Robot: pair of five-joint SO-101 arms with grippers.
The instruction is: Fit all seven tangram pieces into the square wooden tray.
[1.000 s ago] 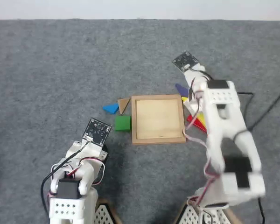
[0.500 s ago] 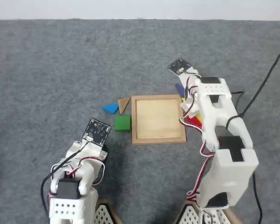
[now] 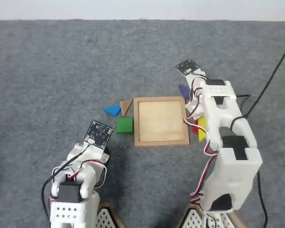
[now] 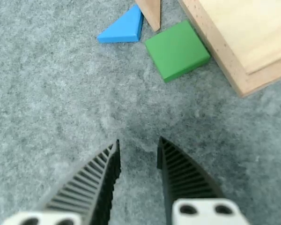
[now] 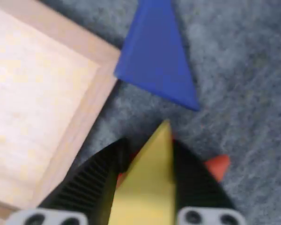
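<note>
right gripper holds yellow piece beside an empty tray on grey felt

the whole working surface is a grey, fuzzy felt-like mat (image 3: 61, 66). it runs to a straight far edge, and beyond that a pale, plain band (image 3: 142, 9) crosses the top of the high view. a thin black cable (image 3: 270, 80) trails over the mat on the right side.

the square wooden tray (image 3: 161, 141) lies flat near the middle of the mat with no piece inside it. off its left side sit the green square (image 3: 124, 125), just beside the rim, the light blue triangle (image 3: 113, 109) and the tan wooden triangle (image 3: 127, 105), whose tip reaches the tray's far-left corner.

the right gripper (image 5: 147, 150) is beside the tray's right edge, its fingers closed on the yellow piece (image 5: 150, 183). i cannot tell whether the piece is off the mat. a red piece (image 5: 218, 165) shows under and beside it, and the dark blue triangle (image 5: 154, 61) lies on the mat near the tray's far-right corner.

the left gripper (image 4: 137, 150) hangs over bare mat, nearer the robot than the green square, its toothed fingers a little apart and gripping nothing.
</note>
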